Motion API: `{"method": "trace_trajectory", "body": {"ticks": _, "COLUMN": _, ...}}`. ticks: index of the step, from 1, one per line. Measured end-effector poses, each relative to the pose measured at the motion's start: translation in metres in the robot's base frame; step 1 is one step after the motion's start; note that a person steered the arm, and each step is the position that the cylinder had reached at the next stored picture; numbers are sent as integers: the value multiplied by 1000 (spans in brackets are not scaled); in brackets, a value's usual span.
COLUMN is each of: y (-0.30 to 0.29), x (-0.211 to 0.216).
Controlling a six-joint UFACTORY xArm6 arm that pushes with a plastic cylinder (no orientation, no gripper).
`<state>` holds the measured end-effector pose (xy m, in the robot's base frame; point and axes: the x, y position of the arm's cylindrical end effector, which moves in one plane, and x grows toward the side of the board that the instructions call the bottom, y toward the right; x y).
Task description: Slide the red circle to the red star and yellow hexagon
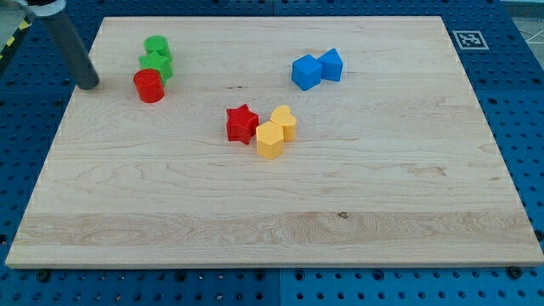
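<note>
You see my tip [87,84] at nine o'clock of the red circle [149,86] — apart, touching nothing; red star [242,124] and yellow hexagon [269,140] touch at its four o'clock.

A pale wooden board [280,229] carried every block. Toward the view's top left, a red circle [149,86] touched one of two green blocks [156,57]. Near the middle, a red star [241,124] stood beside a yellow hexagon [269,140] and a yellow heart-like block [285,121]. Two blue blocks [316,69] touched each other further toward the view's top right.
</note>
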<state>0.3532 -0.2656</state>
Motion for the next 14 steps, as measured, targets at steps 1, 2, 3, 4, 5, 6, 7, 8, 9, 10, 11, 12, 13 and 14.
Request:
{"method": "trace_trajectory", "body": {"ticks": 1, "y": 42, "x": 0}}
{"method": "trace_trajectory", "body": {"ticks": 2, "y": 70, "x": 0}}
{"method": "trace_trajectory", "body": {"ticks": 3, "y": 92, "x": 0}}
{"method": "trace_trajectory", "body": {"ticks": 4, "y": 98, "x": 3}}
{"method": "trace_trajectory", "body": {"ticks": 5, "y": 97, "x": 18}}
{"method": "trace_trajectory", "body": {"ticks": 6, "y": 105, "x": 31}}
{"method": "trace_trajectory", "body": {"ticks": 7, "y": 121, "x": 38}}
{"method": "trace_trajectory", "body": {"ticks": 8, "y": 147, "x": 42}}
{"method": "trace_trajectory", "body": {"ticks": 9, "y": 172, "x": 42}}
{"method": "trace_trajectory", "body": {"ticks": 10, "y": 191, "x": 42}}
{"method": "trace_trajectory", "body": {"ticks": 11, "y": 206, "x": 42}}
{"method": "trace_trajectory", "body": {"ticks": 12, "y": 222, "x": 42}}
{"method": "trace_trajectory", "body": {"ticks": 13, "y": 233, "x": 42}}
{"method": "trace_trajectory", "body": {"ticks": 14, "y": 234, "x": 44}}
